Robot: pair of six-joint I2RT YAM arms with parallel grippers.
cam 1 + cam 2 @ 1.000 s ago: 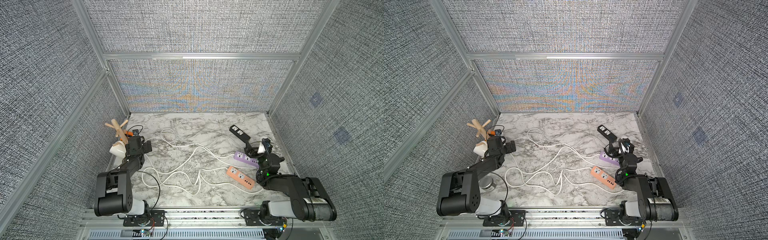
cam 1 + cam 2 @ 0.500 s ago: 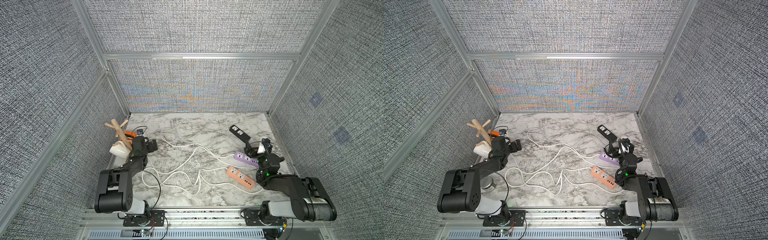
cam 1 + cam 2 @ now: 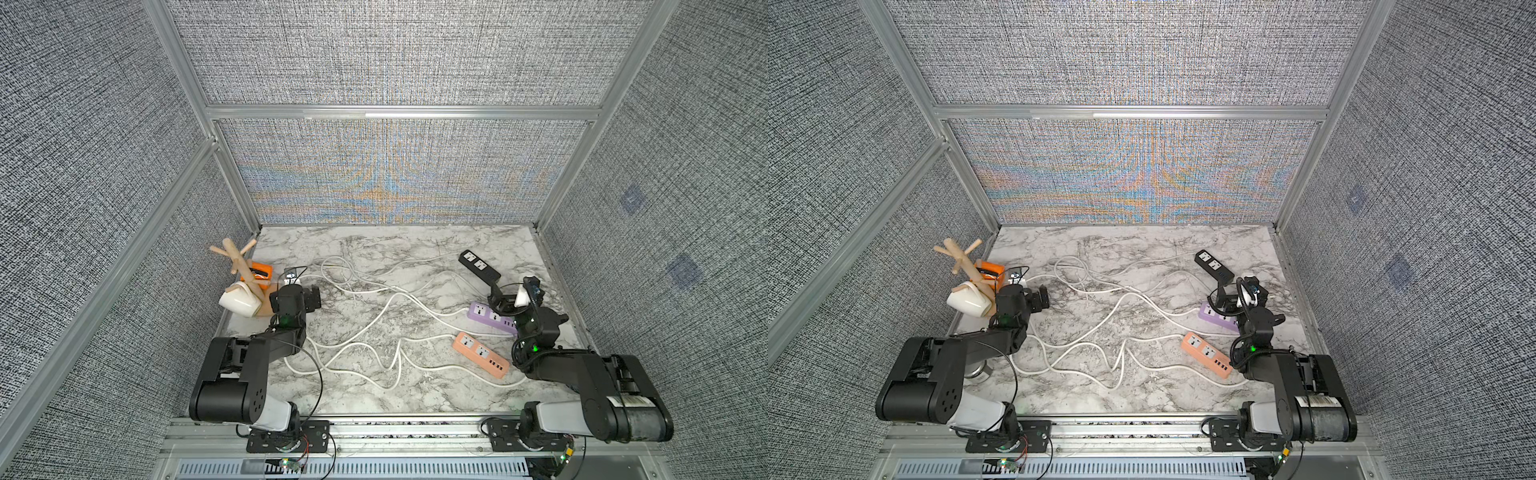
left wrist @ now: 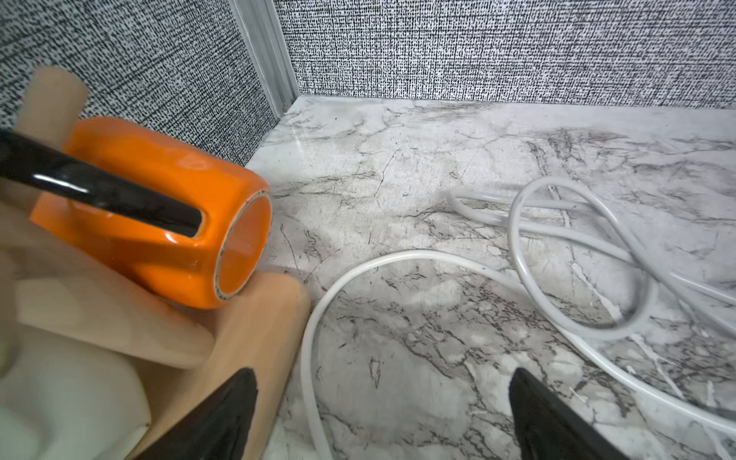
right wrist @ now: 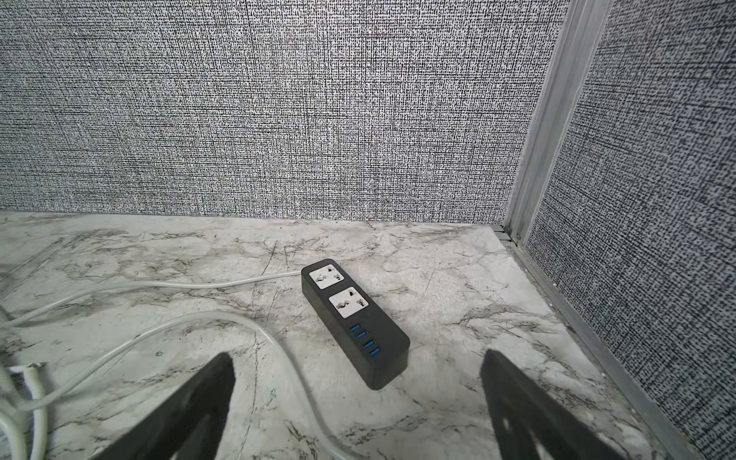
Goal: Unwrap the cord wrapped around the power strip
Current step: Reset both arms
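All 3 strips on the counter (image 3: 395, 245) look bare. The black power strip (image 5: 354, 322), the purple power strip (image 3: 492, 316) and the orange power strip (image 3: 480, 353) show no windings, and the white cords (image 4: 414, 254) lie loose across the marble, so the unwrapping seems done. A good finish is to draw both arms back without snagging a loop. The right jaws are spread and empty, the black strip just ahead of them and the purple one beside that arm. The left jaws, also spread and empty, sit by the mug tree (image 3: 243, 270) and its orange mug (image 4: 159, 223), a cord curve lying between them.
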